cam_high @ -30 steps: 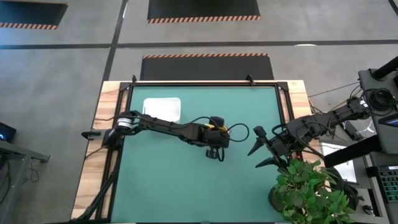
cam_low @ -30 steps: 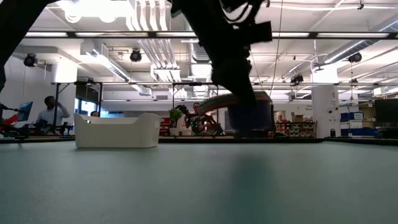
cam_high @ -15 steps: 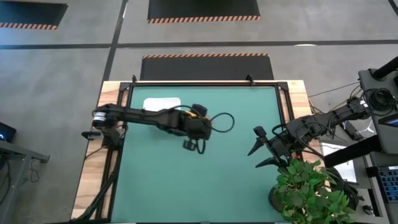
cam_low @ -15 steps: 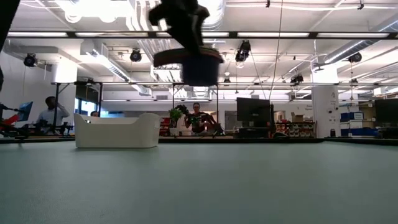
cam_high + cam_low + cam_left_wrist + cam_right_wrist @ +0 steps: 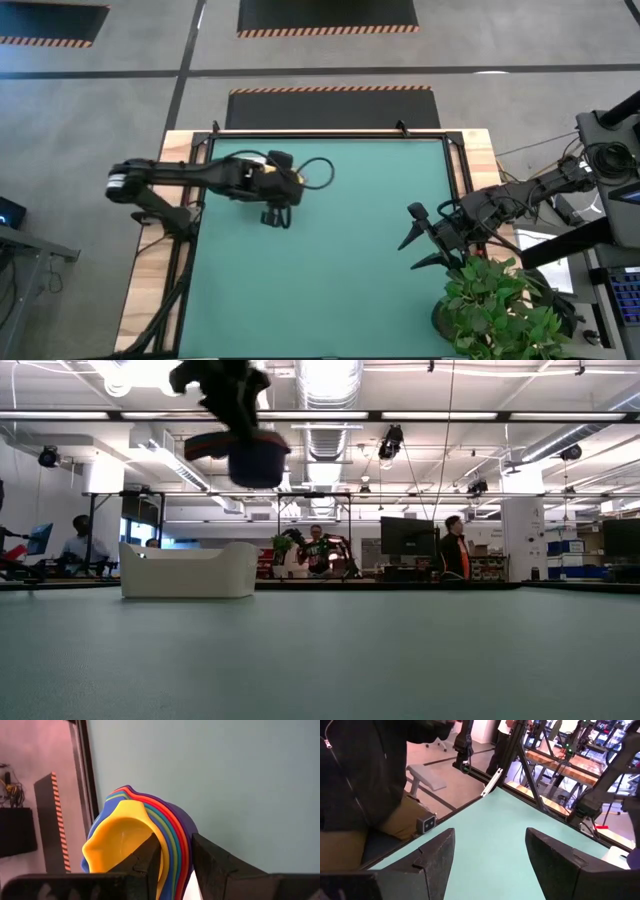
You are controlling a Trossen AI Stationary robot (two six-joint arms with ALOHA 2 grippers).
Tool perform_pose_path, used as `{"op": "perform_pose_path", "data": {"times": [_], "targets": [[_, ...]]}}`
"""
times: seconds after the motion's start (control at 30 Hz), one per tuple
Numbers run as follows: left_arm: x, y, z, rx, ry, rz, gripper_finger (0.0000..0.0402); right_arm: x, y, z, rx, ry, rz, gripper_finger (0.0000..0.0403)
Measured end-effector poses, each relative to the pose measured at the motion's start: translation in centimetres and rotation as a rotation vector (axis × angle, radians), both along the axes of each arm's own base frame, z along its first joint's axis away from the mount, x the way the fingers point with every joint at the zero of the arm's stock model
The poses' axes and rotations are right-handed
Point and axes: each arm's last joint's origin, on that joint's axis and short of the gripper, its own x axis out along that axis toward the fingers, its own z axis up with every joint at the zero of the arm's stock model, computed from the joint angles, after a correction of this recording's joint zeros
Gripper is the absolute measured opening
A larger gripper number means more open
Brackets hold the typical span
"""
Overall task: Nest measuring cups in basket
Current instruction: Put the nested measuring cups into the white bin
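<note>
Green matting covers the table [image 5: 330, 270], wood showing at its side edges; open workshop beyond, a few people at benches far back in the low view.

Left gripper [image 5: 274, 215] hangs high over the far-left part of the table, fingers clenched on the rim of the measuring cups [image 5: 137, 840]. Cups are nested into one stack: yellow innermost, then blue, green, teal, red, purple outermost. One finger [image 5: 142, 865] sits inside the yellow bowl, the other outside the purple wall. Low view shows the stack [image 5: 250, 458] well above the mat.

Basket [image 5: 188, 569] stands on the mat at the far-left corner, white, shallow; from above it is mostly hidden under the left arm. Stack is near it, not yet over it, as far as I can tell.

Handling, judged: thin plastic, light, a bit flexible, slick. A rim pinch should hold, but a loose inner cup could slip out if tilted.

Right gripper [image 5: 420, 245] waits at the right edge, fingers spread, empty. Potted plant [image 5: 500, 310] stands at the near-right corner, well clear. Nothing lies between stack and basket.
</note>
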Motion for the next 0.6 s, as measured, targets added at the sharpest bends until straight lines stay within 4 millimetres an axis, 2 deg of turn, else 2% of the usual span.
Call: {"op": "perform_pose_path", "data": {"times": [0.27,0.43,0.6], "targets": [[-4.8,2.8,-4.5,0.032,-0.034,0.057,0.0084,0.0,0.0,0.1,0.002,-0.007,-0.002,0.0231],[-6.4,4.9,-6.6,0.038,-0.043,0.128,0.0084,0.1,-0.1,0.1,-0.003,-0.012,-0.036,0.0231],[-7.3,7.0,-7.9,-0.049,-0.032,0.176,0.0084,0.1,-0.1,0.1,-0.009,-0.019,-0.051,0.0231]]}}
